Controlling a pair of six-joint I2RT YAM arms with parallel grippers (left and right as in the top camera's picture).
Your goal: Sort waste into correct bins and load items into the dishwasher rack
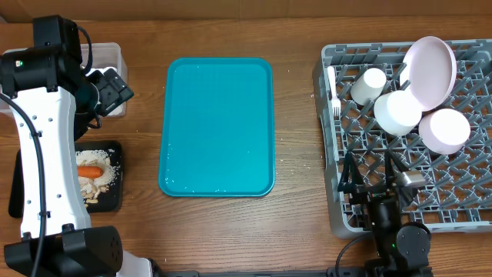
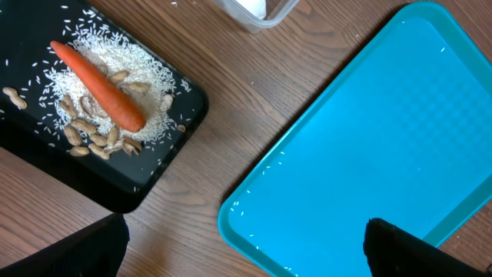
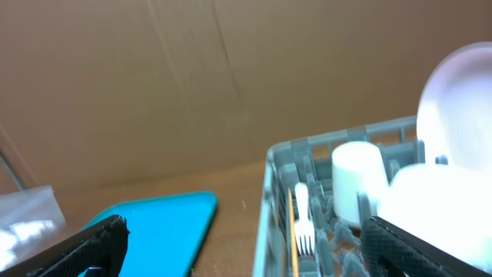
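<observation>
Fingers (image 2: 77, 250) of both arms gape empty; carrot (image 2: 100, 86) lies crosswise in black tray (image 2: 77, 175).

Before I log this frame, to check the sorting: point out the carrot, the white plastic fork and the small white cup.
carrot (image 2: 98, 85), left wrist view, middle of its body.
white plastic fork (image 1: 333, 91), overhead view, on its handle.
small white cup (image 1: 369, 85), overhead view, on its side.

I count on the desk (image 1: 300, 231): one teal tray (image 1: 217, 127), one grey rack (image 1: 461, 185), one black tray (image 1: 117, 150), one clear tub (image 1: 115, 58). Dishware: one plate (image 1: 430, 71), two bowls (image 1: 397, 112) (image 1: 443, 129), one cup (image 1: 369, 85), one fork (image 1: 334, 92). Waste: one carrot (image 1: 91, 172), numerous peanuts (image 2: 92, 138).
</observation>
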